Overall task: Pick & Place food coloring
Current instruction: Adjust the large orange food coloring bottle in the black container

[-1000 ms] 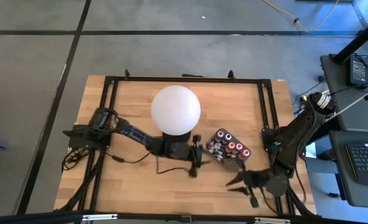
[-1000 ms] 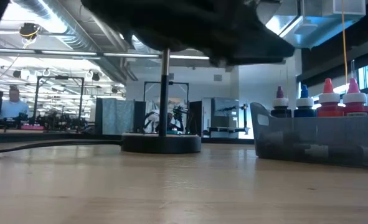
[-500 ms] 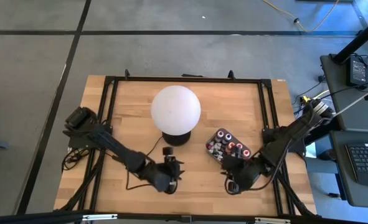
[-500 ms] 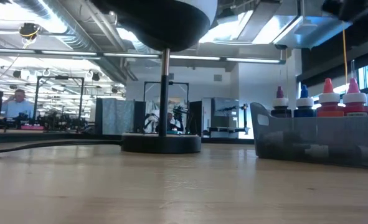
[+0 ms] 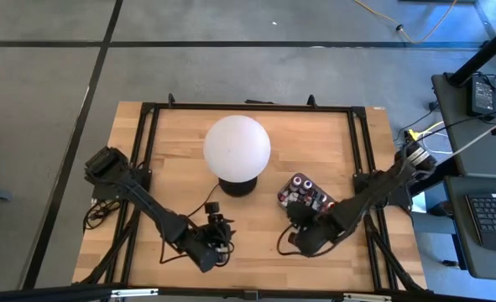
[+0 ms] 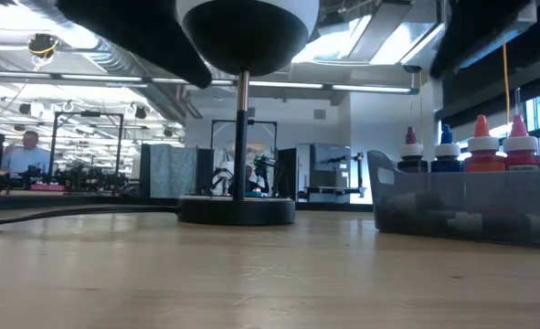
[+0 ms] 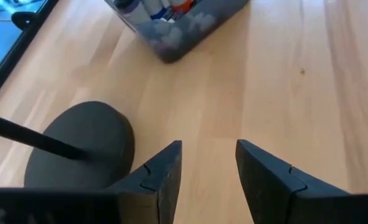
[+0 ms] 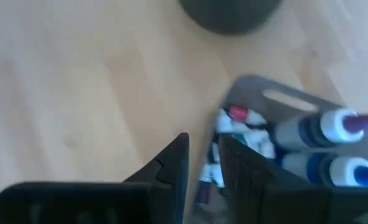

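The right gripper (image 8: 202,168) is held nearly closed, empty, directly over the food coloring (image 8: 314,146) in the tray (image 8: 277,99). The left gripper (image 7: 208,171), parted and empty, is poised well apart.

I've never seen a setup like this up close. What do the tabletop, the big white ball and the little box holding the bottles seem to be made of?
The tabletop looks like pale matte wood, with grain lines running along its boards. The white ball is smooth and evenly frosted, glass or plastic, unclear which. The box seems to be smoky translucent plastic; bottles show dimly through its wall.
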